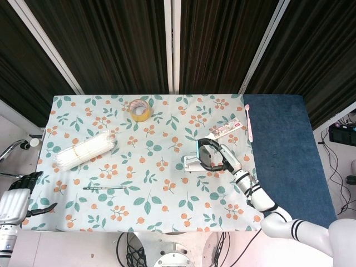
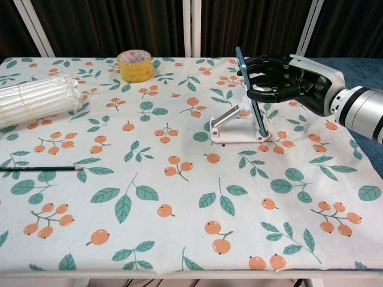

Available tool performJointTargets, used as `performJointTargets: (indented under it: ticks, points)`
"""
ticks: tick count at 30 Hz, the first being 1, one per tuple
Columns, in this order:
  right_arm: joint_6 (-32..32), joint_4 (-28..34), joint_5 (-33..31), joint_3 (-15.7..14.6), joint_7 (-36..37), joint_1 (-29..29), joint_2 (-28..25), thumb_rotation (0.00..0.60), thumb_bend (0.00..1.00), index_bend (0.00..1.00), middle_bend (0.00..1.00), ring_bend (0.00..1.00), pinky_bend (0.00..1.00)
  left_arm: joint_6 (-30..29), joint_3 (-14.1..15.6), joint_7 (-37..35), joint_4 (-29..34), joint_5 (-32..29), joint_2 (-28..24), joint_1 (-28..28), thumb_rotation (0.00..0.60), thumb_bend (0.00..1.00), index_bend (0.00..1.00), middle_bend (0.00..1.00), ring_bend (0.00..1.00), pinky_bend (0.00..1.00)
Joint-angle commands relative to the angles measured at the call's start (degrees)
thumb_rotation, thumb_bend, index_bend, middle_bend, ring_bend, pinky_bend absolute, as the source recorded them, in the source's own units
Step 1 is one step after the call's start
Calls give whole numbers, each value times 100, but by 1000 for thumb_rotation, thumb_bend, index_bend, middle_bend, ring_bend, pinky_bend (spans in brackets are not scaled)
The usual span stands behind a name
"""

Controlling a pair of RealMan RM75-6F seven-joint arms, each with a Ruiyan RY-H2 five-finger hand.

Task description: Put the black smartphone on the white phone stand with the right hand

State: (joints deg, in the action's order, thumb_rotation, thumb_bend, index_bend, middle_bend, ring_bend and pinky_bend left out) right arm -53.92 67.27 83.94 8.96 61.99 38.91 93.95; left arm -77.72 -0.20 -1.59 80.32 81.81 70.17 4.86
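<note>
The black smartphone (image 2: 250,92) stands on edge, its lower end on the lip of the white phone stand (image 2: 230,124) and its top leaning left over the stand's back. My right hand (image 2: 282,78) has let go of the phone, fingers open around its upper part. In the head view the smartphone (image 1: 203,153) and the right hand (image 1: 221,158) sit just right of the phone stand (image 1: 191,163), at the table's right middle. My left hand (image 1: 16,201) hovers off the table's near-left corner, holding nothing, fingers apart.
A yellow tape roll (image 2: 135,64) stands at the back. A wrapped white bundle (image 2: 36,98) lies far left, with a pencil (image 2: 40,169) nearer the front. A pink toothbrush (image 1: 248,122) and a small packet (image 1: 226,129) lie behind the stand. A blue mat (image 1: 286,156) covers the right side.
</note>
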Motion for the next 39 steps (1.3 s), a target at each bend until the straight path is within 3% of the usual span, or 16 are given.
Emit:
performJointTargets:
  ticks: [1, 10, 16, 22, 25, 29, 32, 35, 39]
  points:
    - [3, -5, 42, -38, 16, 13, -14, 600, 191, 0, 19, 8, 0, -1, 5, -5, -7, -3, 1, -6, 328, 61, 102, 115, 125, 216]
    - [-90, -26, 148, -124, 64, 13, -36, 600, 173, 0, 0, 0, 0, -15, 2, -12, -9, -1, 2, -14, 326, 61, 102, 115, 125, 216]
    - [-651, 56, 396, -259, -363, -200, -230, 600, 119, 0, 0, 0, 0, -26, -4, 21, 21, 6, -18, -9, 327, 61, 101, 115, 125, 216]
    - [-1617, 276, 631, -583, -1696, -855, -916, 600, 84, 0, 0, 0, 0, -101, -27, 78, 87, 28, -53, -15, 330, 61, 101, 115, 125, 216]
    - [-2102, 327, 473, -715, -2951, -1376, -1323, 600, 78, 0, 0, 0, 0, -144, -33, 133, 127, 41, -55, -23, 335, 61, 102, 115, 126, 216]
    - [-2828, 271, -98, -792, -5257, -2251, -1667, 600, 73, 0, 0, 0, 0, -273, -48, 262, 191, 100, -58, -42, 359, 61, 102, 115, 125, 216]
    - [-3164, 606, -544, -875, -6181, -2828, -1954, 600, 73, 0, 0, 0, 0, -368, -74, 353, 267, 133, -94, -51, 364, 62, 102, 115, 125, 216]
    - [-3532, 895, -884, -894, -6543, -3326, -2100, 600, 73, 0, 0, 0, 0, -479, -112, 416, 300, 199, -113, -44, 364, 62, 102, 115, 125, 216]
    - [-3660, 1138, -925, -957, -6085, -3698, -2327, 600, 73, 0, 0, 0, 0, -683, -152, 398, 239, 418, -97, -8, 361, 61, 102, 115, 125, 215]
